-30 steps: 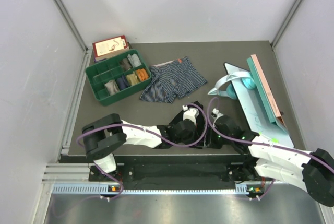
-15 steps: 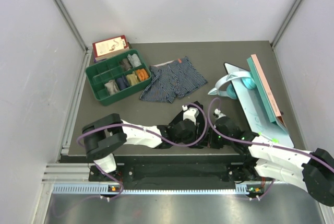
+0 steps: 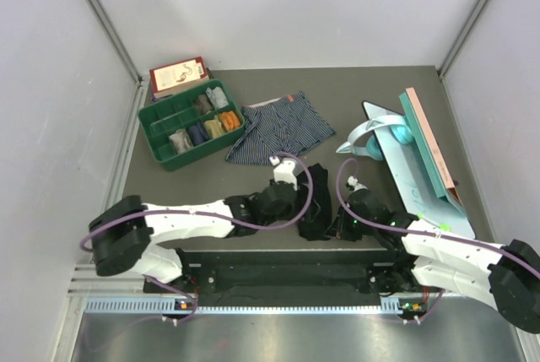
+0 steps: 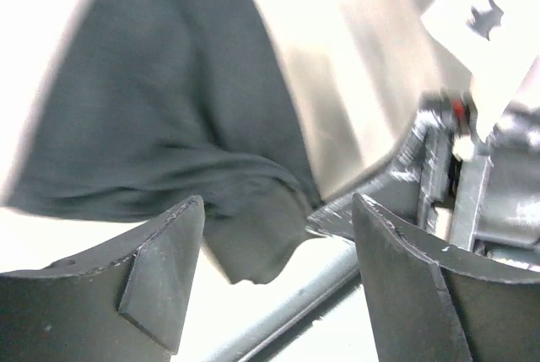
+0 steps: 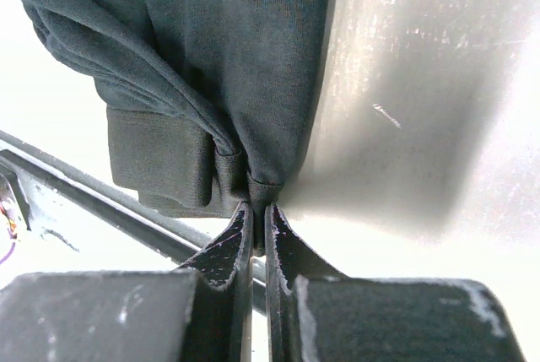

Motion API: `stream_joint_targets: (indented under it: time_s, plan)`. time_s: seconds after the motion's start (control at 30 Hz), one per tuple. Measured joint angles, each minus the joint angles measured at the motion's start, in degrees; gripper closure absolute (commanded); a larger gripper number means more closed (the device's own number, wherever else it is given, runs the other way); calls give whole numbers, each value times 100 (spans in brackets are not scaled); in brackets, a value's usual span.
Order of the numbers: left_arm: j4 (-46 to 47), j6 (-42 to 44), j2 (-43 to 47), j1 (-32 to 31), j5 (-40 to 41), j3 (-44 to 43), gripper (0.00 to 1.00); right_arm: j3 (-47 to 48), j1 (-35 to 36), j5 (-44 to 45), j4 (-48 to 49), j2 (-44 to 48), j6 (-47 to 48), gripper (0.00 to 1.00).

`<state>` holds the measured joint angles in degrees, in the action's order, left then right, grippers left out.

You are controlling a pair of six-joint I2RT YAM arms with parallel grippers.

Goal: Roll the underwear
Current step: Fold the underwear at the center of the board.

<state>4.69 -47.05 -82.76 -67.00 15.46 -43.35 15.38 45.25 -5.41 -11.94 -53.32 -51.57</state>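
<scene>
Handover: my left fingers have let go and my right ones have bitten.

My left gripper (image 4: 278, 210) now stands with its fingers apart, drawn back toward frame left off the black underwear (image 3: 317, 200) at lower centre. My right gripper (image 5: 257, 210) is pinched tight on its bunched hem. The striped pair (image 3: 278, 130) lies flat above, untouched. I judge the holding now passes to my right side.

Left arm (image 3: 186, 218) and right arm (image 3: 447, 248): white shells, black joints, purple cables (image 3: 310, 185) looping alongside. The left tool (image 4: 278, 206) has dark grey wedge fingers (image 4: 160, 278).
</scene>
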Motion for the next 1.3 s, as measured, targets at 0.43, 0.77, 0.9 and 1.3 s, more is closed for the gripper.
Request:
stream_joint_targets:
  time_s: [0.43, 0.77, 0.9, 1.3]
  plan:
    - [-387, -549, 911, 1316, 295, 1193, 25, 2, 0, 0, 0, 0, 0, 100]
    - [42, -802, 317, 1537, 153, 1198, 30, 2, 0, -2, -2, 0, 2, 100]
    - [278, -885, 79, 1545, 85, 1174, 38, 2, 0, -4, -2, 0, 2, 100]
    - [651, -951, -341, 1572, -9, 1115, 94, 2, 0, -4, -2, 0, 9, 100]
